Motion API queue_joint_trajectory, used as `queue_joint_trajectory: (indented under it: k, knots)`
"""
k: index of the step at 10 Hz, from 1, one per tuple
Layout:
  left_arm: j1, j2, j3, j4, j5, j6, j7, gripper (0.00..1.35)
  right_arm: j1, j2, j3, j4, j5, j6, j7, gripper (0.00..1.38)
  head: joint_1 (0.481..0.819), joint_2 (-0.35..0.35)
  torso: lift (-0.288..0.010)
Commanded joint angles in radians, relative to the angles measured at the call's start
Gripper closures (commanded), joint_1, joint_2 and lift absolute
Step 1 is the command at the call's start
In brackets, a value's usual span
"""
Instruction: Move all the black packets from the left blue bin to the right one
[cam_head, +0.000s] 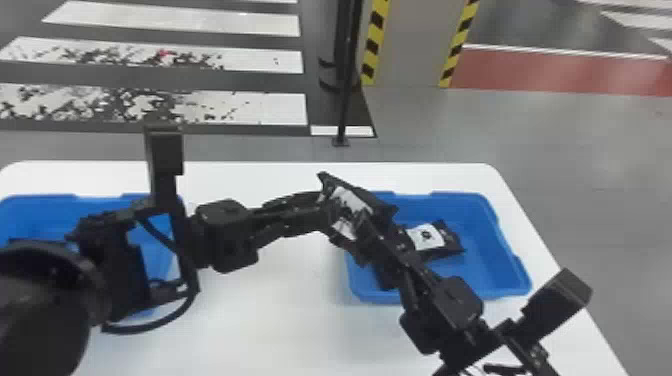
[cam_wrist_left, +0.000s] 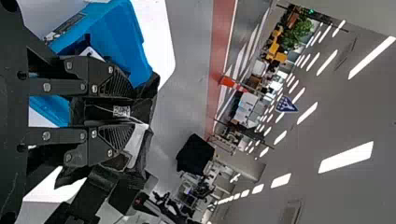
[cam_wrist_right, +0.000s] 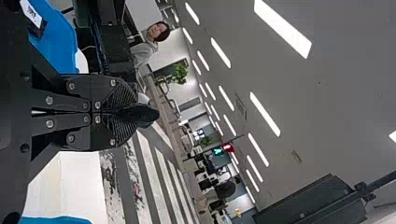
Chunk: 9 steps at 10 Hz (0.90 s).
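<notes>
- Blue left bin (cam_head: 75, 215): well left of your left gripper (cam_head: 322, 212), whose fingers stand parted.
- Black packet (cam_head: 349, 201) (label showing): pinched by your right gripper (cam_head: 366, 225), fingers closed.
- Right bin (cam_head: 480, 212): below and right of those fingertips, holding another packet (cam_head: 427, 237).

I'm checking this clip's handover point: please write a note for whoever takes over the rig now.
Right gripper: shut on a black packet with a white label.
Left gripper: open, fingers apart around that same packet; contact unclear.
Done: at least one black, white-labelled packet lies in the right blue plastic bin.
Left: the held packet; the left blue plastic bin is partly hidden, so its count is unclear.
</notes>
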Motion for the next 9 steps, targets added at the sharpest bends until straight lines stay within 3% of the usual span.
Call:
queue_joint_trajectory:
  k: [1, 2, 5, 9]
  knots:
    - [0.032, -0.006, 0.036, -0.001, 0.011, -0.003, 0.001, 0.32, -0.014, -0.004, -0.002, 0.008, -0.005, 0.0, 0.0, 1.28, 0.695, -0.12, -0.154]
    - [0.056, -0.009, 0.07, -0.001, 0.021, -0.032, 0.001, 0.11, -0.036, -0.005, -0.018, 0.028, -0.011, 0.005, 0.0, 1.28, 0.695, -0.11, -0.154]
    - [0.162, -0.02, 0.188, -0.077, 0.033, -0.074, 0.001, 0.13, -0.164, -0.038, -0.058, 0.18, -0.023, 0.064, 0.0, 1.28, 0.695, -0.076, -0.154]
    - [0.302, -0.05, 0.359, -0.165, 0.013, -0.118, 0.001, 0.13, -0.297, -0.039, -0.201, 0.381, 0.084, 0.091, 0.0, 1.28, 0.695, -0.058, -0.154]
